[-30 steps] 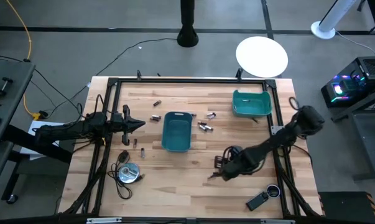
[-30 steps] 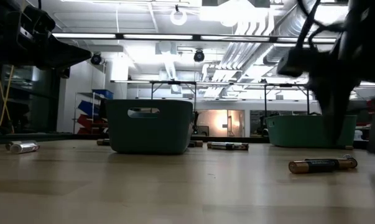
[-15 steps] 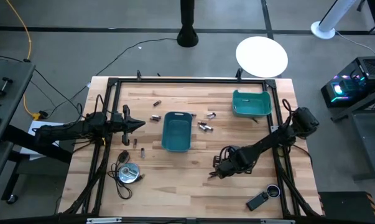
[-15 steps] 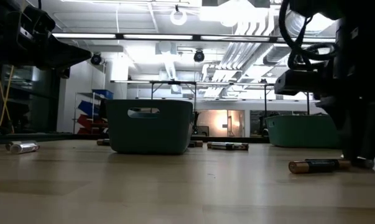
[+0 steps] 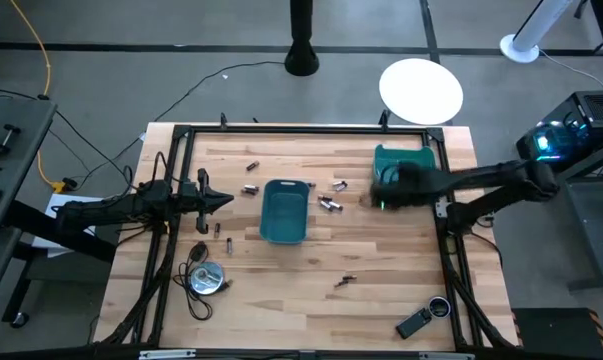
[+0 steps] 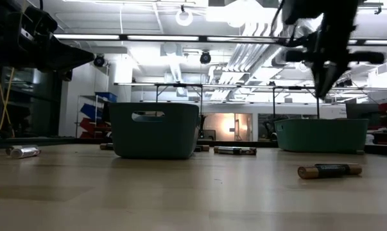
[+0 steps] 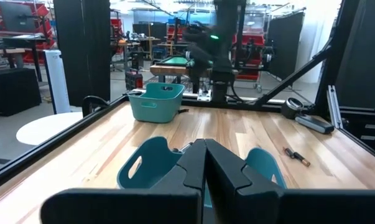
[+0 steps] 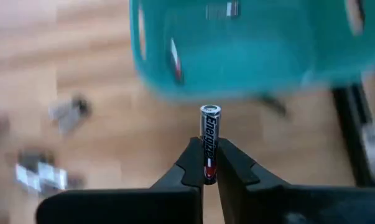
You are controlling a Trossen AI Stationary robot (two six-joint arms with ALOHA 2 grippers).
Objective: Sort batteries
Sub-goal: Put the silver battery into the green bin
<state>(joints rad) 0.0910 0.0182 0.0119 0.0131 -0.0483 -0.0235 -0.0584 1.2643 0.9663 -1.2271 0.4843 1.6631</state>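
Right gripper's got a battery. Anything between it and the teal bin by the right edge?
Nothing visible. The right gripper holds the battery upright, raised above the table right beside the teal bin, with only bare wood in between.

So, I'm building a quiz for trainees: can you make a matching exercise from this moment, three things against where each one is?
Things:
1. left gripper
2. right gripper
3. silver disc

Places or states:
A. shut on a battery near the right-hand teal bin
B. lying on the table's left side with its cable
C. shut, empty, left of the middle teal bin

Pairs: 1-C, 2-A, 3-B
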